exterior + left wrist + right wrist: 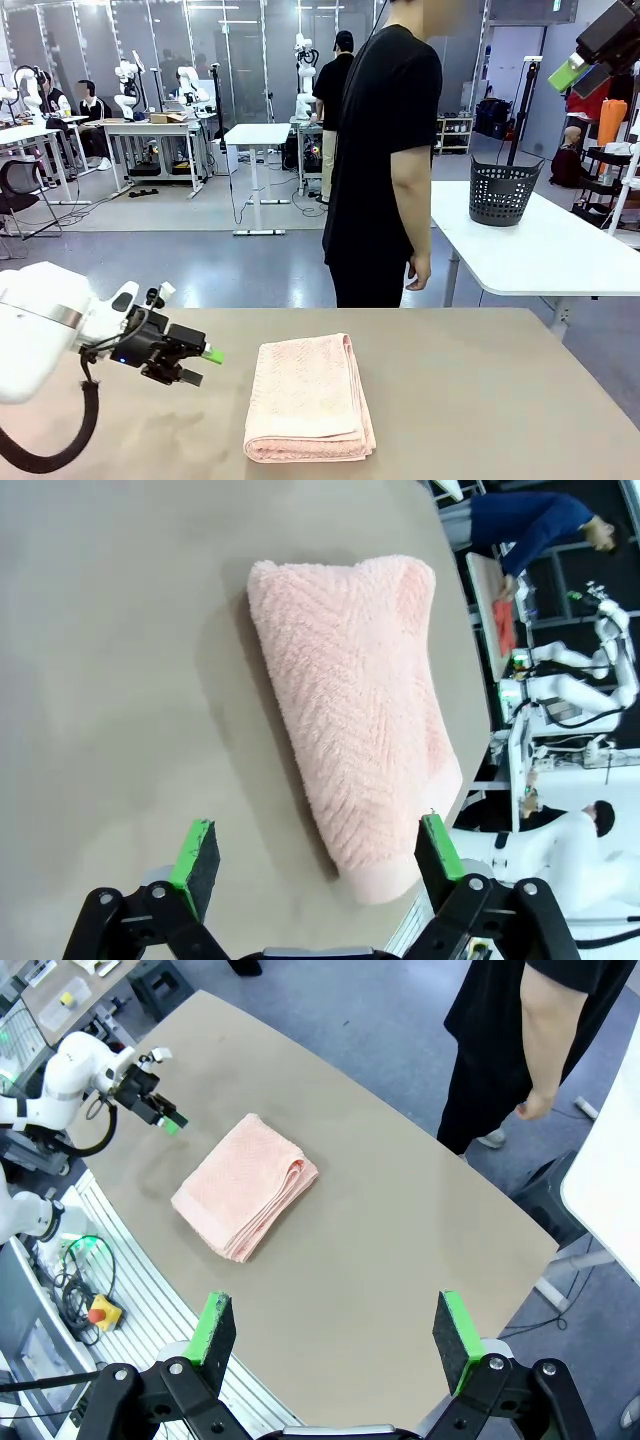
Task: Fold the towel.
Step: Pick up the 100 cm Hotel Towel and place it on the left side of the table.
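Salmon-pink towel (308,398) lying flat near the middle of the tan tabletop (480,400), already doubled into a thick, compact rectangle with several layers stacked at one long edge. Looks folded, judging by the neat shape; little or nothing seemingly left beyond perhaps a final tidy. Left pincer (196,364) hovering low just beside the towel, apart from it, green-padded fingers (196,854) spread wide, holding nothing. Right pincer (333,1335) raised high above the tabletop, looking down on it, likewise spread wide and empty. Person in black (385,150) standing at the far edge, hand (418,272) hanging loose, not touching the towel.
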Action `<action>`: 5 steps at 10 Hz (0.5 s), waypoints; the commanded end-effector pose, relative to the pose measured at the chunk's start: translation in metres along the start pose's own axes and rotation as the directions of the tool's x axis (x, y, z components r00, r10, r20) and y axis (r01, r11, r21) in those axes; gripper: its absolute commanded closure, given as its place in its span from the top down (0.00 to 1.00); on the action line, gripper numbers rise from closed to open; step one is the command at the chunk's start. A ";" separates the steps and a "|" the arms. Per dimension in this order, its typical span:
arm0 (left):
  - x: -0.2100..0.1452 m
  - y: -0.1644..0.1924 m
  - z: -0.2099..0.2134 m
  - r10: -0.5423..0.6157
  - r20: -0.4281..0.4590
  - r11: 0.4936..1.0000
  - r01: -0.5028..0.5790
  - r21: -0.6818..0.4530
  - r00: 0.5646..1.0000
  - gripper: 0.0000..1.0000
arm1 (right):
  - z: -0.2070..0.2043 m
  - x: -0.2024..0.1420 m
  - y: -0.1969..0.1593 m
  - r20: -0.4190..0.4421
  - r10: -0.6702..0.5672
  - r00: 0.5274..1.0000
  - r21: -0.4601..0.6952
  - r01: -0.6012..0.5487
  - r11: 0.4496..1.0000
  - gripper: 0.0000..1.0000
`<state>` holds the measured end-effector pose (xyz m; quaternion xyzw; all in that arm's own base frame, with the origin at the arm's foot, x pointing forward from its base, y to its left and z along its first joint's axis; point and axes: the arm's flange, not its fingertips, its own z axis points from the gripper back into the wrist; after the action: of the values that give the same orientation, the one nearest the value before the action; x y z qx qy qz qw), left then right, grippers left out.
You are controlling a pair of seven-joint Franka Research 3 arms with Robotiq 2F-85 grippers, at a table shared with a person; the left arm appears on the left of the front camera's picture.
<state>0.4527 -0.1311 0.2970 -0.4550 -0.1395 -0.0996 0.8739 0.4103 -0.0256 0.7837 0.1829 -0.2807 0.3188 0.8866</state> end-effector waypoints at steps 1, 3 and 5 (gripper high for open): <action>0.003 0.002 -0.026 -0.025 0.066 1.000 0.025 0.009 0.998 1.00 | 0.000 0.000 0.001 0.005 0.005 1.000 0.012 -0.005 1.000 1.00; -0.005 -0.004 -0.044 -0.002 0.100 0.999 0.008 -0.054 0.995 1.00 | 0.000 0.000 0.001 0.005 0.005 1.000 0.012 -0.005 1.000 1.00; -0.005 -0.002 -0.056 0.018 0.117 0.999 -0.014 -0.035 0.993 1.00 | 0.000 0.000 0.001 0.005 0.005 1.000 0.012 -0.005 1.000 1.00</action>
<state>0.4502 -0.1708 0.2769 -0.4829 -0.1643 -0.0747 0.8569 0.4102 -0.0256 0.7838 0.1829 -0.2807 0.3189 0.8866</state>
